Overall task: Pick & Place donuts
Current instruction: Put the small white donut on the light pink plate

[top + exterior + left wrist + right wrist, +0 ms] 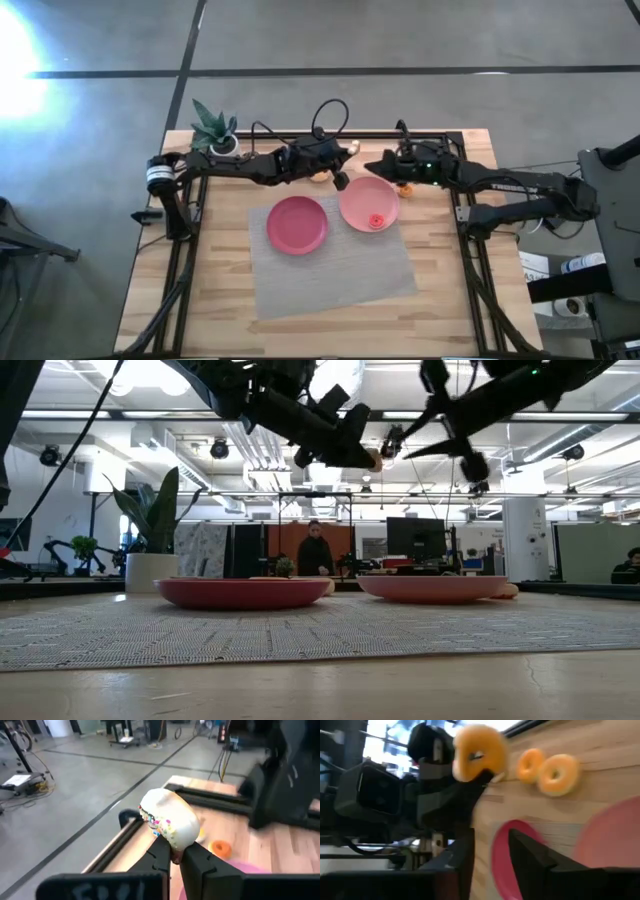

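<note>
My left gripper point(175, 859) is shut on a larger donut point(169, 821) with white icing and coloured sprinkles; it hangs above the table's far middle point(347, 157), just beyond the pink plate point(368, 203). My right gripper point(492, 852) is open and empty, raised close beside it point(378, 166). A tiny red donut point(376, 221) lies in the pink plate. The magenta plate point(297, 224) lies to its left. Small orange donuts point(530, 764) point(560, 774) lie flat on the wood near the far edge. My left gripper pinches the white-iced donut by the lower part of its ring point(172, 851) between the two fingers. The fingers reach in from the table's left. The donut is lifted clear of the table; in the right wrist view its tan underside point(477, 752) shows.
A grey mesh mat point(330, 270) lies under both plates. A potted green plant point(213, 128) stands at the far left corner. Black frame rails point(210, 797) run along the table's edges. The two grippers are close together above the far middle.
</note>
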